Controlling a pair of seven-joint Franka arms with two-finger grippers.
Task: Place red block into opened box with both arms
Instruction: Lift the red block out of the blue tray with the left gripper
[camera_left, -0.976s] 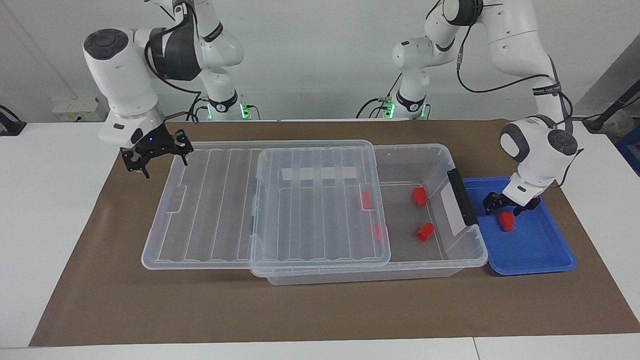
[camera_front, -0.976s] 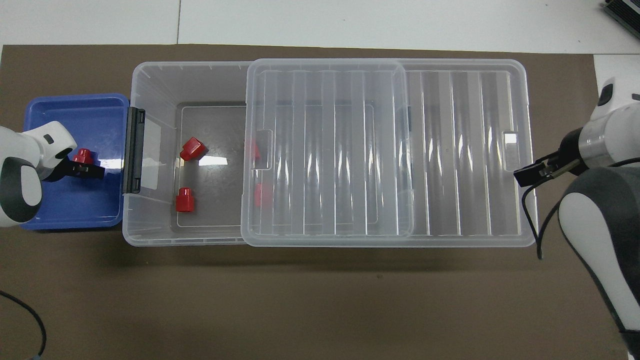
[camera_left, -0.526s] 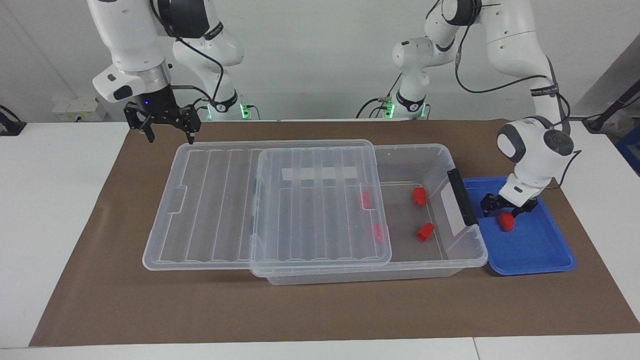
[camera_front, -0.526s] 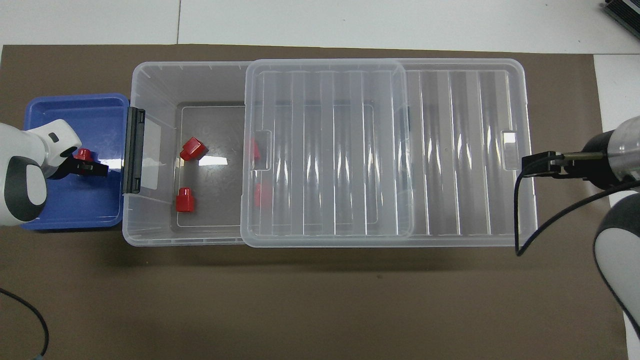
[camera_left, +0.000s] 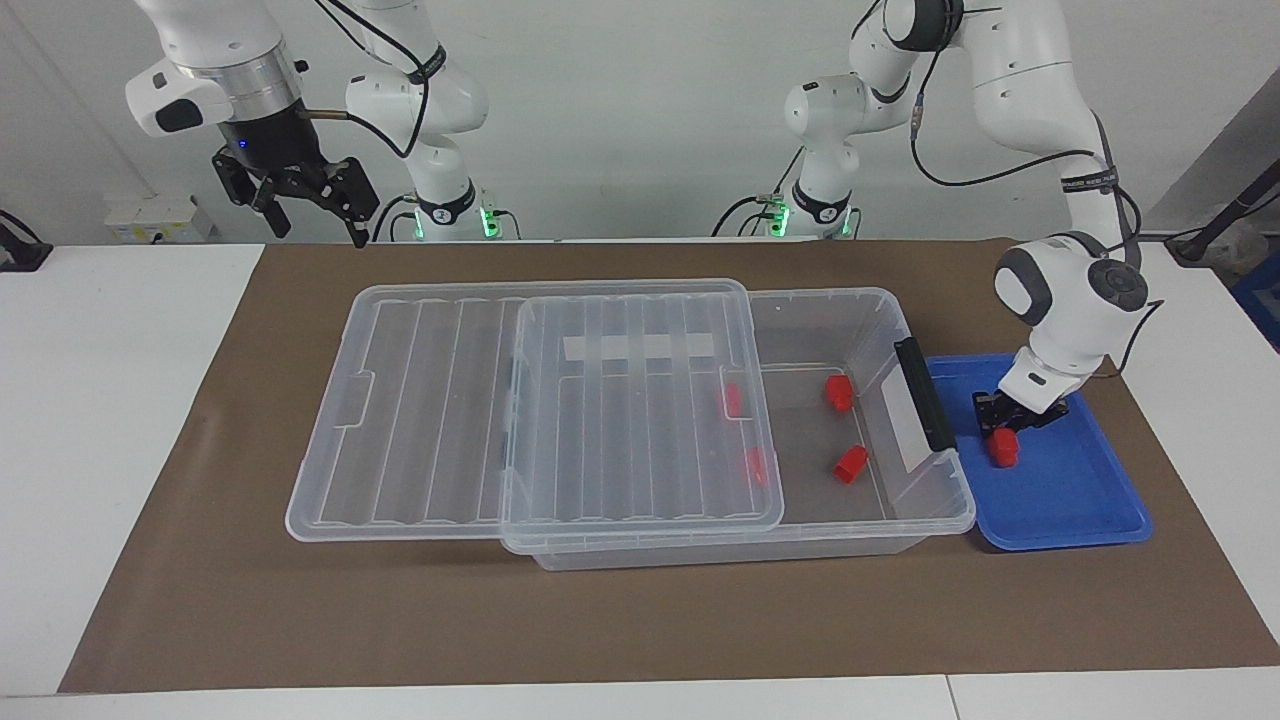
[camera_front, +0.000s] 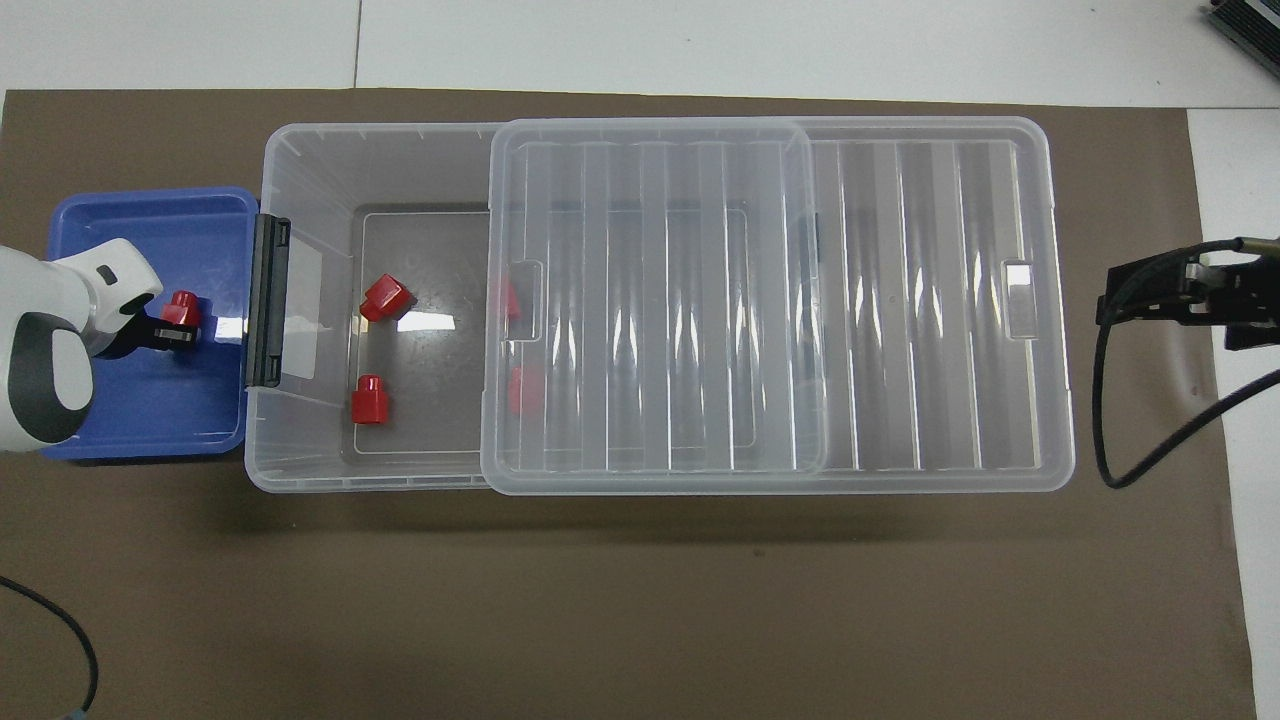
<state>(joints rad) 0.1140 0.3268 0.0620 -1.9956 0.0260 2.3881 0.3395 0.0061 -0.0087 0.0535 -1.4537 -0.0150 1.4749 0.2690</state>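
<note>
A red block (camera_left: 1003, 449) (camera_front: 183, 304) stands in the blue tray (camera_left: 1075, 505) (camera_front: 130, 425) at the left arm's end of the table. My left gripper (camera_left: 1003, 432) (camera_front: 180, 320) is down in the tray, shut on this block. The clear box (camera_left: 850, 294) (camera_front: 300, 135) lies beside the tray, its black handle (camera_left: 925, 394) toward it. Its ribbed lid (camera_left: 430, 400) (camera_front: 900, 300) is slid toward the right arm's end, so the tray-side part is uncovered. My right gripper (camera_left: 315, 228) (camera_front: 1105, 300) hangs open, high above the mat past the lid's end, holding nothing.
Several more red blocks lie in the box: two in the uncovered part (camera_left: 838, 392) (camera_left: 850, 463), two under the lid's edge (camera_left: 733, 400) (camera_left: 755, 465). A brown mat (camera_left: 640, 620) covers the table. Cables trail from the right arm.
My left gripper has closed on the red block in the tray. The right arm has risen and drawn back from the lid's end, toward its base.
</note>
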